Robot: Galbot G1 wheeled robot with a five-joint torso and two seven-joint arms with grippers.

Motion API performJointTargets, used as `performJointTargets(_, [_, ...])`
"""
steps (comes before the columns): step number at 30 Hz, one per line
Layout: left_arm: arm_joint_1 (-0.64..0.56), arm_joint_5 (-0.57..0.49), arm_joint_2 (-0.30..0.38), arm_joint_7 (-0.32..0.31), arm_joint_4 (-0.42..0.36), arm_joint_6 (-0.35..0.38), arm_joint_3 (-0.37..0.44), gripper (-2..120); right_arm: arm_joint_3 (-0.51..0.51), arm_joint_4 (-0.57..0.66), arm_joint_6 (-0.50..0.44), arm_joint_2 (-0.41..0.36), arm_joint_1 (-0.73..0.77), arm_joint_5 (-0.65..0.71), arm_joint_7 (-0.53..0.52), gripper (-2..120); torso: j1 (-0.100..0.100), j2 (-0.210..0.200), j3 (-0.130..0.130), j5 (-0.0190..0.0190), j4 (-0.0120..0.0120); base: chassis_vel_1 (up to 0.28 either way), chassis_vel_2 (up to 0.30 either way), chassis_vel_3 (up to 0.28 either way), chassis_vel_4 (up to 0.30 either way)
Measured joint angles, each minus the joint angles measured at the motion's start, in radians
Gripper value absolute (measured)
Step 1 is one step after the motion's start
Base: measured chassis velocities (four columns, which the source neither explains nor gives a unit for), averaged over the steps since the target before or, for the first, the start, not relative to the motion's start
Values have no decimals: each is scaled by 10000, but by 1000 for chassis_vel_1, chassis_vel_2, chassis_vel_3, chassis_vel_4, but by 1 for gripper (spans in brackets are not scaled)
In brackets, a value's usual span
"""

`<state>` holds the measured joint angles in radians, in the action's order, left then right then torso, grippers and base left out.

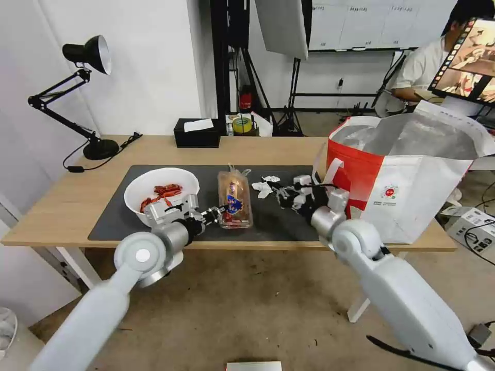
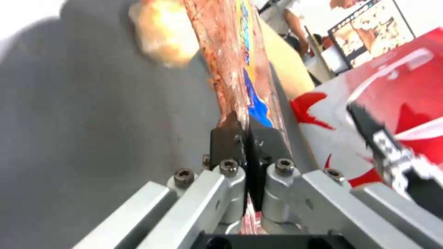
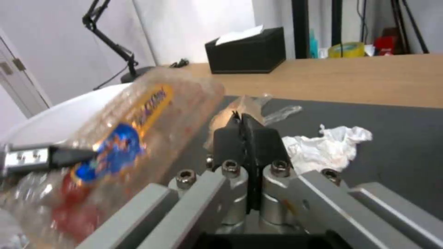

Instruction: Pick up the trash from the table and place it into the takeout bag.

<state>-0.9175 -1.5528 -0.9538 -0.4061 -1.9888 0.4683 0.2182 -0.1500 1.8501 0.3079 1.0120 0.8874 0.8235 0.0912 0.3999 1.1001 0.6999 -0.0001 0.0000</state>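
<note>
Clamshell box (image 2: 235, 69) edge pinched inside left tool (image 2: 247, 138), blurred.

takeout bag (image 1: 412, 206) cut off, knotted bag (image 2: 164, 33) blurred

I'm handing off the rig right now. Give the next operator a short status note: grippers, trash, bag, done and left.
Left gripper: shut on the clamshell box's edge, mid-mat.
Right gripper: shut, empty, over the mat near the crumpled tissue.
Bowl of red shells and knotted bag sit on the mat.
Takeout bag stands open at the table's right end.
Done: box gripped. Left: all four pieces.
</note>
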Motion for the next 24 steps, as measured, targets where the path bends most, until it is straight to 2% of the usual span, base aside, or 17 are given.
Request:
performJointTargets(10, [-206,-204,166,-43,-473,-92,392,0,-858,1056,-2,-165,1581,-63,6,0,0,0,0,1,0,0,0,0,0])
performJointTargets(15, [64,-332,264,-67,-551,-155,389,0,-1262,1679,-108,-127,2546,-427,-68,0,0,0,0,0,0,0,0,0,0])
performJointTargets(18, [318,-421,328,-88,-568,-173,301,0,-1437,1963,-325,-58,3014,-768,-259,0,0,0,0,0,0,0,0,0,0])
performJointTargets(24, [1150,-622,252,-192,-633,-286,-22,0,-1922,2734,-1690,422,4352,-2368,-1190,0,0,0,0,2,0,0,0,0,0])
